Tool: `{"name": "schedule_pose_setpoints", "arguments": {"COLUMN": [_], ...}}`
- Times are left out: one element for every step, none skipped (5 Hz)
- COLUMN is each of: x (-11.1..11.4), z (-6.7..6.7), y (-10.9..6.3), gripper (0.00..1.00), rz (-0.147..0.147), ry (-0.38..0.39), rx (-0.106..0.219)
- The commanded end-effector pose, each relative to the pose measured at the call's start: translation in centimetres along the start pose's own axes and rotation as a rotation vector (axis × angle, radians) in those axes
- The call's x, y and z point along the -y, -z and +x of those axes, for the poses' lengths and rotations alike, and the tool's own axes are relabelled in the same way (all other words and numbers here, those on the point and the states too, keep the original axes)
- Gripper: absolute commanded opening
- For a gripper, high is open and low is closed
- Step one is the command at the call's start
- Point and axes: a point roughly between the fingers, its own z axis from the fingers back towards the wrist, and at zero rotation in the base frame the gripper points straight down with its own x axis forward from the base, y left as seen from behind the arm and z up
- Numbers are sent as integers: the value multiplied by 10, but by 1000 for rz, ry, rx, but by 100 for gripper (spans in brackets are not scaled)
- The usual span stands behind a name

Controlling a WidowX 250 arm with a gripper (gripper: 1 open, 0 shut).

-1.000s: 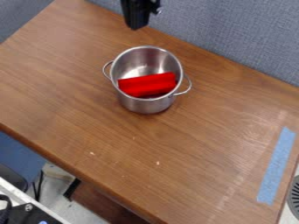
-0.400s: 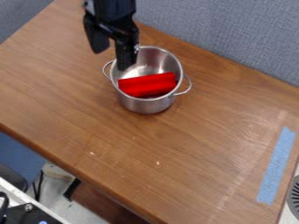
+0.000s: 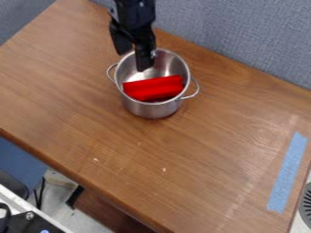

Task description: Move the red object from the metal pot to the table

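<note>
With the gripper (image 3: 140, 60) spread wide and empty over the metal pot (image 3: 153, 84), its fingers should straddle the red object (image 3: 153, 88) lying inside, apparently leaning against the wall, before closing.

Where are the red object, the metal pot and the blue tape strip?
red object (image 3: 153, 88): camera view, middle of its top face.
metal pot (image 3: 151, 106): camera view, front outer wall.
blue tape strip (image 3: 286, 169): camera view, mid-length.

Pot (image 3: 153, 91) wall rings my fingers (image 3: 144, 62); the red bar (image 3: 153, 88) fills the bottom. Table (image 3: 109, 146) around lies open.
</note>
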Motion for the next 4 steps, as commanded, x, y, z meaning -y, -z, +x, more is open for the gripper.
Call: {"name": "schedule_pose_setpoints", "arguments": {"x": [7,17,16,17], "z": [21,33,27,23], "y": [5,35,31,24], "gripper": [100,0,0,0], "rz": [39,40,35,30], "ry": [-249,-496,-488,-478], "rx": [97,131,135,141]}}
